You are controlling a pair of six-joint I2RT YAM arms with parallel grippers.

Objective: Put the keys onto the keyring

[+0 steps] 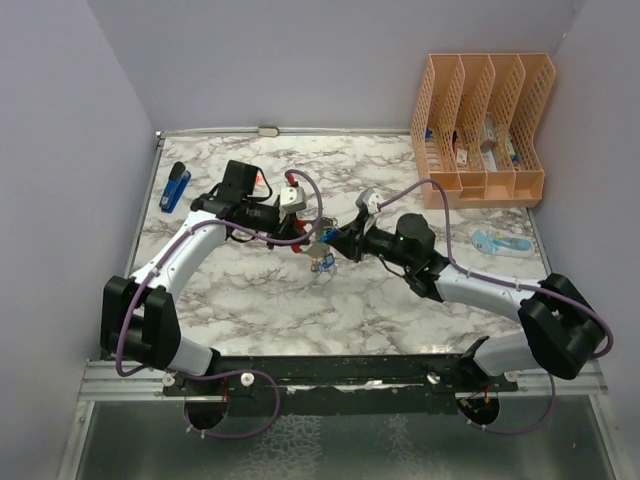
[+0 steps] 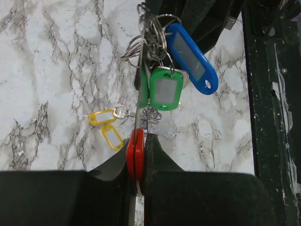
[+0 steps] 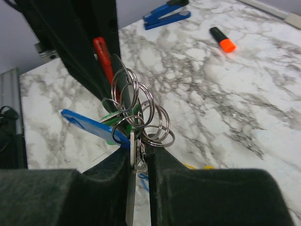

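The keyring [image 2: 135, 154] is held in the air between both grippers. My left gripper [image 2: 140, 141] is shut on its red side. My right gripper [image 3: 139, 153] is opening around its silver-grey end, where several wire rings [image 3: 149, 120] bunch up. From the rings hang keys with a blue tag [image 2: 193, 59] and a green tag [image 2: 165, 92]. Two yellow-tagged keys [image 2: 102, 117] lie loose on the marble table below. In the top view the grippers meet at mid-table, with the hanging keys [image 1: 322, 262] under them.
A blue stapler [image 1: 175, 187] lies at the far left. An orange marker [image 3: 222, 39] lies behind the left arm. An orange file organiser [image 1: 480, 130] stands at the back right, with a light-blue object [image 1: 500, 243] on the table in front of it.
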